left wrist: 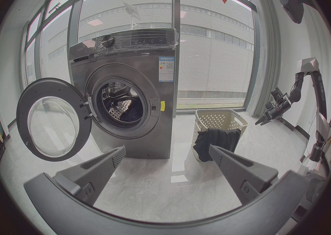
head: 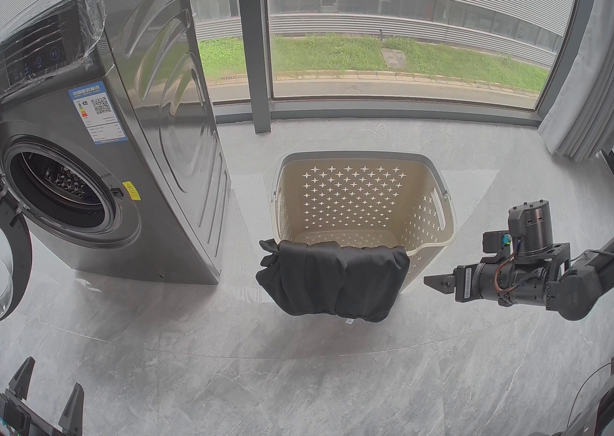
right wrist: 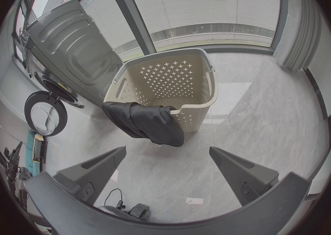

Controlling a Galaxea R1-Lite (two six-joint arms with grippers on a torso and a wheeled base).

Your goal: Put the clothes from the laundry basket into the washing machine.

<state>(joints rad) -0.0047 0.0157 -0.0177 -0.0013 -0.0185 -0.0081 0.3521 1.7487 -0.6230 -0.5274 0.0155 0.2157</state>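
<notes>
A cream laundry basket (head: 441,210) (left wrist: 220,119) (right wrist: 193,70) stands on the floor to the right of the grey washing machine (head: 147,105) (left wrist: 138,73) (right wrist: 69,42). A dark garment (head: 332,279) (left wrist: 215,139) (right wrist: 148,123) hangs over the basket's near rim. The machine's round door (left wrist: 53,120) (right wrist: 45,113) is swung open, and dark cloth lies inside the drum (left wrist: 124,103). My right gripper (head: 441,282) (right wrist: 167,153) is open, hovering right of the basket with nothing between its fingers. My left gripper (head: 48,386) (left wrist: 167,151) is open and low, in front of the machine.
Tall windows (head: 409,22) run behind the basket, with a dark frame post (head: 252,34) between the machine and basket. A grey curtain (head: 585,92) hangs at the far right. Bare stone floor (head: 256,367) lies between me and the basket.
</notes>
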